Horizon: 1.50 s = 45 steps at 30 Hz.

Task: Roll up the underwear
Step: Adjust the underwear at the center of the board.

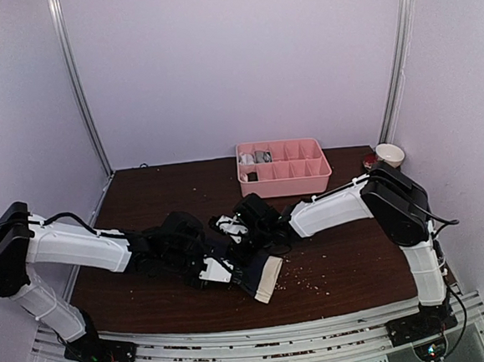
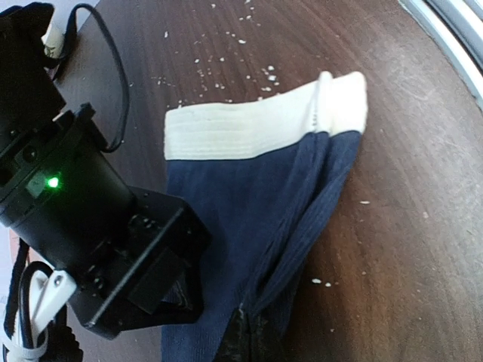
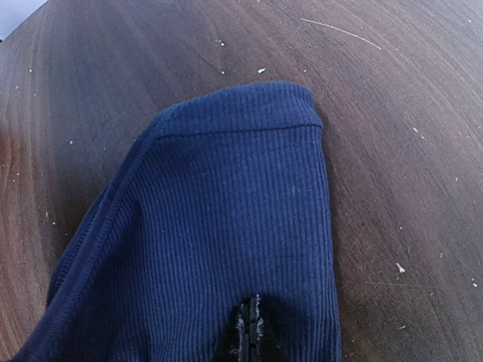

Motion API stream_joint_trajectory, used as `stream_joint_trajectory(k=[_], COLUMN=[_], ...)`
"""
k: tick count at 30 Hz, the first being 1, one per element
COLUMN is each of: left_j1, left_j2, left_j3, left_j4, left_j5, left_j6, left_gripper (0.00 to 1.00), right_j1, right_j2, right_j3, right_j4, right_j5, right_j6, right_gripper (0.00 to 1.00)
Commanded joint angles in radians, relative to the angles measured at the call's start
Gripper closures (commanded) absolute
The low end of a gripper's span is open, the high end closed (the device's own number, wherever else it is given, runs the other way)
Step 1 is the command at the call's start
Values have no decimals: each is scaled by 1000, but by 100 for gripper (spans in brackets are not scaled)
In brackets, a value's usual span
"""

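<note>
Navy underwear (image 2: 249,211) on crumb-speckled dark table (image 1: 349,256) — left gripper (image 2: 245,339) and right gripper (image 3: 249,332) each clamp it — lilac walls (image 1: 233,64).

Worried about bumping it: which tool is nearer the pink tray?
Right. The right tool is in front and left of the pink tray; the left tool is farther toward the near edge.

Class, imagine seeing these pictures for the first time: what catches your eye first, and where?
The navy underwear with its cream waistband lies near the front middle of the dark table. The left gripper and the right gripper are both shut on its cloth. A pink tray stands at the table's far edge.
</note>
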Motion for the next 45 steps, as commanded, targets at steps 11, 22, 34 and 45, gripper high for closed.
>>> stream_joint_trajectory(k=[11,22,34,45], left_j1=[28,31,47,49], left_j2=[114,104,130,144], left_j3=[80,89,152,160], left_j4=[53,42,-2,-21], left_j5=[-80,-55,-33,-15], left_j6=[-64,-68,-100,-96], left_gripper=[100,100,100,100], right_j1=[4,7,66,109], right_j2=[-184,-363,-344,-539], right_j3=[-120,-324,-464,-462], right_j4=[-80,-66,-71,-89], right_j5=[67,151,200,302], right_j6=[-14,109,194,157], right_gripper=[78,75,89,76])
